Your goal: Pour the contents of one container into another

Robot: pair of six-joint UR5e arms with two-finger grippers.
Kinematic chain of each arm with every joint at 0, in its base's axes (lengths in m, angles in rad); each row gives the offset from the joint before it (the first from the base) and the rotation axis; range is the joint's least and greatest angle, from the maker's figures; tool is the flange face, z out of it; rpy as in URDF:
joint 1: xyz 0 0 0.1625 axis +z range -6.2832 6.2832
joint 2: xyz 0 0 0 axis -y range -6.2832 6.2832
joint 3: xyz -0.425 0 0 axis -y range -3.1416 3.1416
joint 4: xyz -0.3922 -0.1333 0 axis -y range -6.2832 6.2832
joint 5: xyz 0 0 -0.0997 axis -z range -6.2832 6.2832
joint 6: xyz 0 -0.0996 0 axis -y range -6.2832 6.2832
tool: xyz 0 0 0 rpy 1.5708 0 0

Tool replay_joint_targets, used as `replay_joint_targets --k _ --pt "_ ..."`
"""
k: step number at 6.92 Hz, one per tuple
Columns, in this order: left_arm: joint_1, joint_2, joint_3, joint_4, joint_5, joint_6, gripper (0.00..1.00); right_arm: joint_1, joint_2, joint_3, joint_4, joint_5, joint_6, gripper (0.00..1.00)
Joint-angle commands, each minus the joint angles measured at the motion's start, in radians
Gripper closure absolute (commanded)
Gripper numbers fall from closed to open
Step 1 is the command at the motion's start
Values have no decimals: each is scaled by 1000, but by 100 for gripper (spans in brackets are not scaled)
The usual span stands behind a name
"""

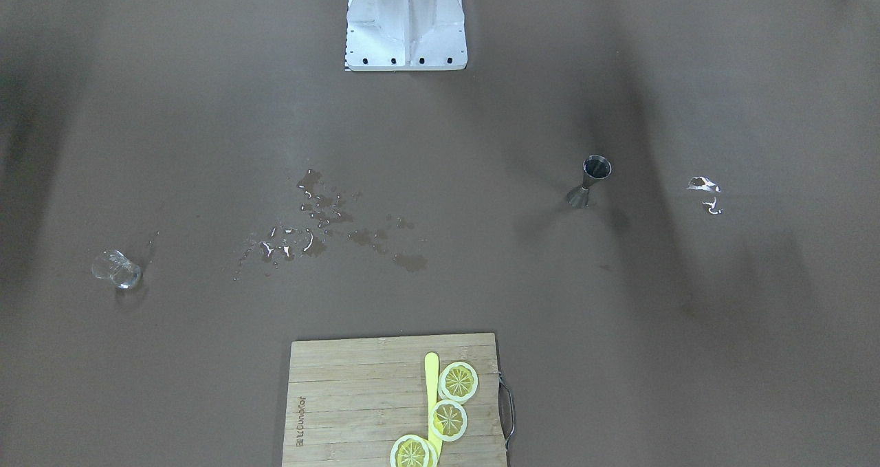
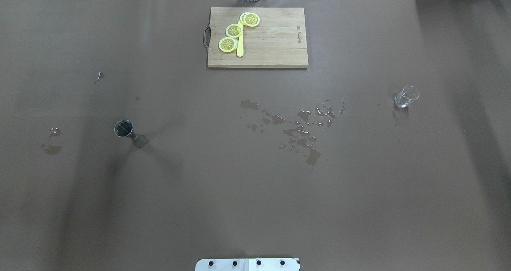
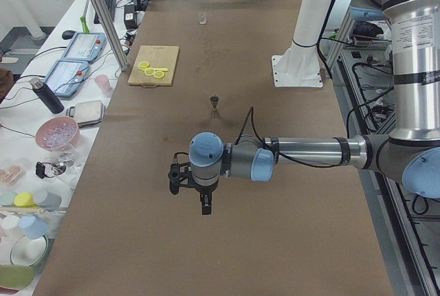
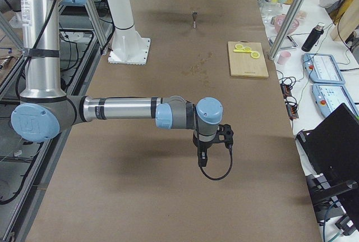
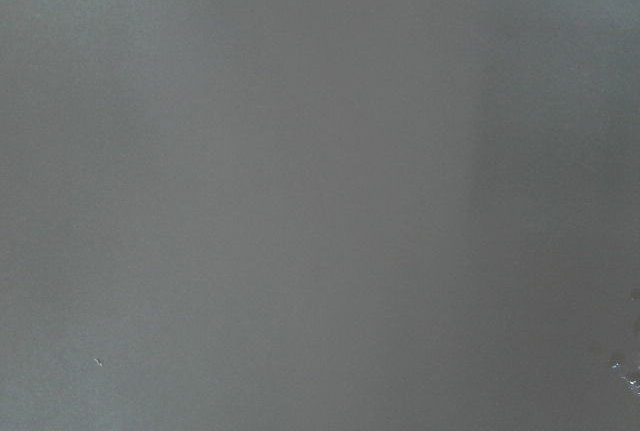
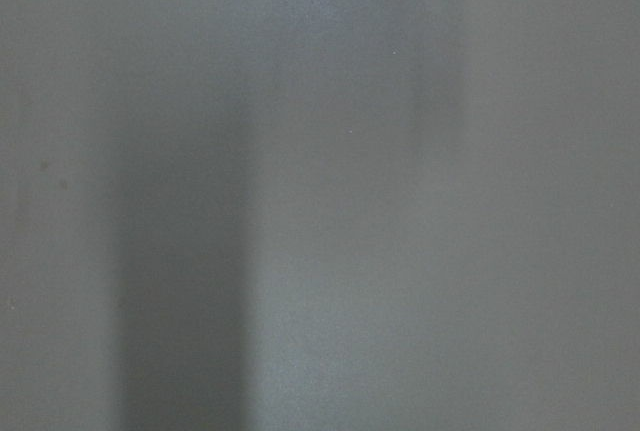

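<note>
Steel hourglass jigger (image 2: 124, 128) is pictured on brown worktop (image 2: 255, 207), well apart from small clear glass (image 2: 406, 96) | neither held | left end effector (image 3: 205, 207), right end effector (image 4: 201, 160): opening cannot be told | pour judged not yet begun

Soft, even light; broad faint shadows streak the table (image 2: 255, 203), puddles (image 1: 702, 183) glint, and wrist views blur grey.

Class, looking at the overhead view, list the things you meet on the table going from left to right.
wet patch → metal measuring cup → cutting board → glass
</note>
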Motion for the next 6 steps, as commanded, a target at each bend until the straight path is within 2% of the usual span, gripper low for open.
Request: replay_joint_targets --k 1,6 --pt "-7 21 -10 0 0 2 1 0 3 -4 0 -4 -2 0" --pt "-2 23 -19 0 2 2 1 -6 17 -4 -1 -1 -10 0"
